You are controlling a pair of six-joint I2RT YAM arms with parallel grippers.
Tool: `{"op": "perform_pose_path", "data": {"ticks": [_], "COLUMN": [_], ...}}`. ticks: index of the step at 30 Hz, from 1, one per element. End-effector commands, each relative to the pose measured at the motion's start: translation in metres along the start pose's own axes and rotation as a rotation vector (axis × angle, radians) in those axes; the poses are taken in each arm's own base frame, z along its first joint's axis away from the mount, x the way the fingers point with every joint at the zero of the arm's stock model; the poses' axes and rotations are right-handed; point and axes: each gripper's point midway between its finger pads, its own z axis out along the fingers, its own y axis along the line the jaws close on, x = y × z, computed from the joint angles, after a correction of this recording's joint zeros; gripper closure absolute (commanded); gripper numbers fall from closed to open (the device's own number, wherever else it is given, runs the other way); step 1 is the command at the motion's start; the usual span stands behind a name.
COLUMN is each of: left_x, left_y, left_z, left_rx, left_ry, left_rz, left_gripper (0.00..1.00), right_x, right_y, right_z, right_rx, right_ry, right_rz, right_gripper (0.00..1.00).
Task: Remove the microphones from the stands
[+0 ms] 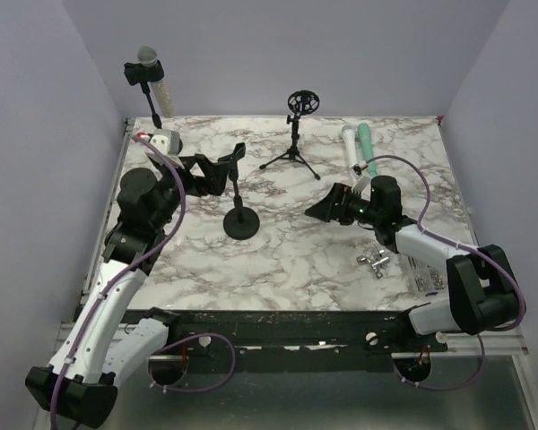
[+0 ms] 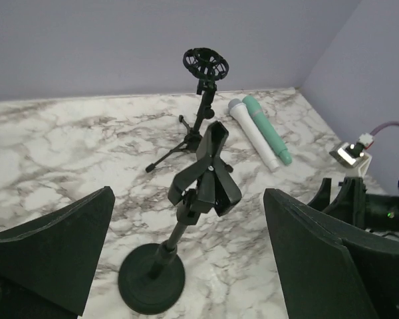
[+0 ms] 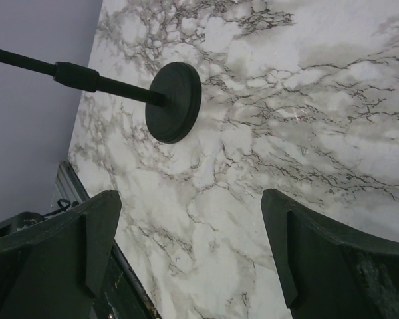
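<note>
A microphone (image 1: 147, 59) with a grey mesh head and a cream body sits tilted in the black clip of a stand (image 1: 152, 106) at the back left corner, seen only in the top view. My left gripper (image 1: 222, 170) is open and empty, well to the right of it. Its fingers flank the empty clip (image 2: 209, 169) of a round-base stand (image 2: 151, 278) in the left wrist view (image 2: 188, 203). My right gripper (image 1: 317, 208) is open and empty above the table right of centre, facing that stand's base (image 3: 175, 102); in its own view (image 3: 189, 199) only marble lies between the fingers.
A tripod stand with an empty shock mount (image 1: 300, 103) stands at the back centre. A white microphone (image 1: 351, 148) and a green one (image 1: 366, 143) lie side by side at the back right. Small metal parts (image 1: 375, 262) lie near the right arm.
</note>
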Motion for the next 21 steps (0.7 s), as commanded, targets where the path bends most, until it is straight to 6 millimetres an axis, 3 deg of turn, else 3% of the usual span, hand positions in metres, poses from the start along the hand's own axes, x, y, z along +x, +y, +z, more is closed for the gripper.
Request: {"op": "perform_pose_path", "data": {"ticks": [1, 5, 11, 15, 21], "left_x": [-0.009, -0.008, 0.007, 0.012, 0.024], "left_y": [-0.010, -0.017, -0.018, -0.003, 0.010], "left_z": [-0.007, -0.004, 0.007, 0.013, 0.014], "left_rx": [0.058, 0.116, 0.225, 0.120, 0.030], "left_ry": [0.125, 0.205, 0.345, 0.319, 0.302], "left_rz": [-0.400, -0.610, -1.078, -1.072, -1.051], "left_gripper": [0.01, 0.01, 0.01, 0.02, 0.16], "right_x": [-0.008, -0.004, 0.005, 0.004, 0.003], "right_y": [0.018, 0.019, 0.014, 0.014, 0.012], "right_z": [-0.007, -0.006, -0.005, -0.007, -0.007], "right_rx": [-0.073, -0.094, -0.096, -0.094, -0.082], "right_ry": [-0.028, -0.027, -0.012, -0.020, -0.027], "right_rz": [-0.095, -0.096, -0.090, -0.098, -0.101], "right_gripper": [0.05, 0.04, 0.04, 0.04, 0.04]}}
